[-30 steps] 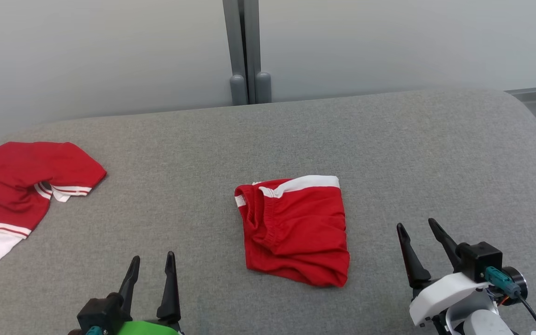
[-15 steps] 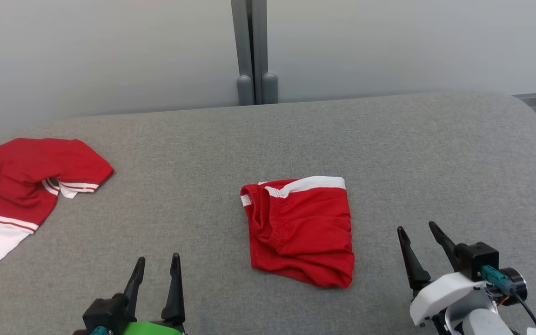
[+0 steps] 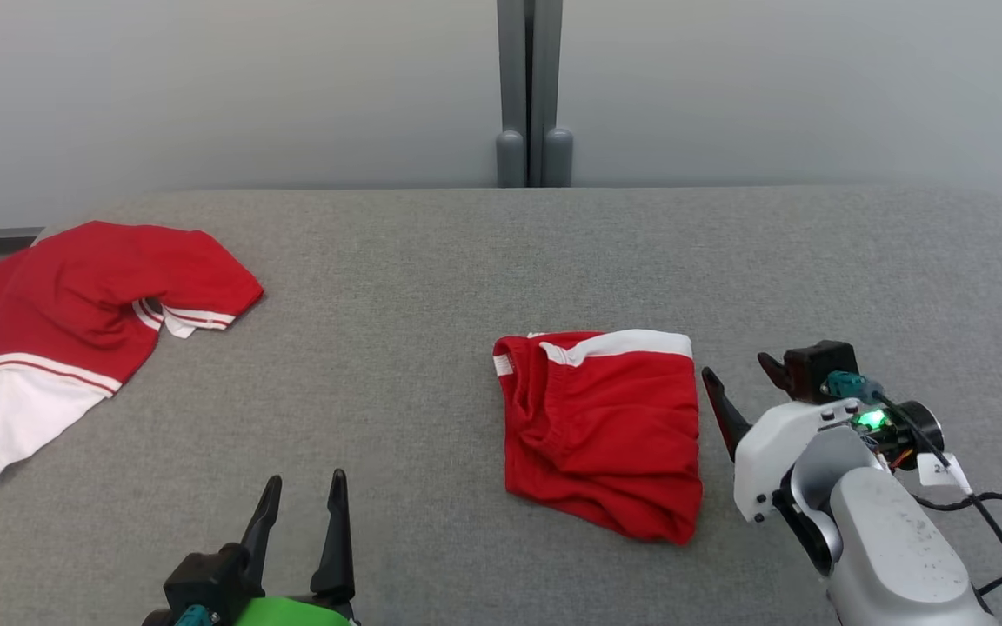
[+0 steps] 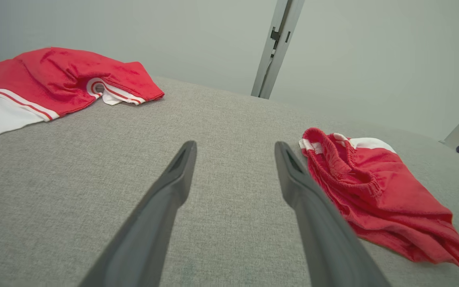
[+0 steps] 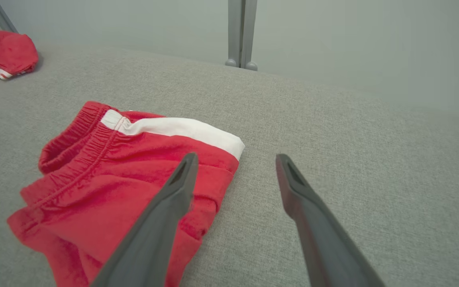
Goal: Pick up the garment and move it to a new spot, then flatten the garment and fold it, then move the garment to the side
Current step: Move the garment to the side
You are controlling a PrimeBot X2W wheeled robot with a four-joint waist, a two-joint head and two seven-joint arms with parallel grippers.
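Although the red shorts (image 3: 601, 430) lie in a compact, doubled-over bundle near the middle of the grey tabletop (image 3: 431, 261), with the elastic waistband toward the left and a white stripe along the far edge, neither end effector has hold of them. The right end effector (image 3: 734, 365) hovers just beside the shorts' right edge, its fingers spread apart. In its wrist view one finger lines up over the cloth near the white-striped corner and the other over bare tabletop; whether either touches I cannot tell. The left end effector (image 3: 306, 477) sits low at the near edge, fingers likewise apart and empty, well apart from the shorts. A red-and-white shirt (image 3: 83, 296) lies crumpled at the far left of the tabletop. Judging by the bundle, the shorts look folded, though loosely, with rumpled layers at the near side. If so, the relocating, flattening and folding are done, and what is left is carrying them to the side. The right end effector seems placed to begin that grasp.
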